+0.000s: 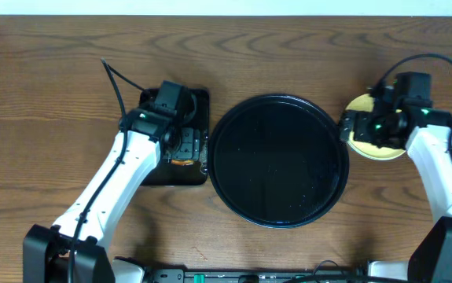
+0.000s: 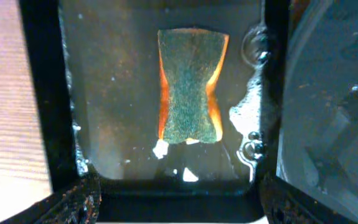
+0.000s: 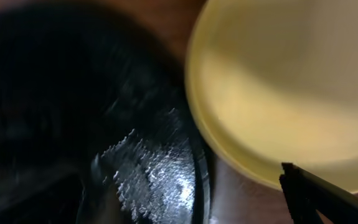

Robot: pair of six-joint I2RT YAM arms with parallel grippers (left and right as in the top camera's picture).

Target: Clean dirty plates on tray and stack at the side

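While the pale yellow plate (image 1: 379, 152) lies on the wooden counter (image 1: 53, 79) just beside the right rim of the round tray (image 1: 279, 161), most of it is covered from above by the right gripper (image 1: 355, 126). Whether other plates lie under it cannot be told.

In the right wrist view the pale yellow plate (image 3: 291, 81) fills the upper right, its face plain and smooth. The round tray (image 3: 147, 174) is a dark, glossy shape at lower left with wet streaks on it. Plate edge and tray rim come very close there, but contact is unclear. Only one dark finger (image 3: 319, 193) of the right gripper shows, at the bottom right, overlapping the plate's near edge. This gripper stands wide open and does not have hold of the plate.

The round tray sits at the middle of the counter. Against its left side lies a smaller rectangular tray (image 1: 159, 174), and the left gripper (image 1: 185, 145) hangs over it. In the left wrist view, the left gripper (image 2: 179, 208) is spread wide, its fingers (image 2: 79, 202) at the bottom corners with nothing between them. Beyond them a green and orange sponge (image 2: 191, 87) lies flat in the rectangular tray (image 2: 42, 93), among water beads and small white bits. The round tray (image 2: 334, 112) shows at the right edge.
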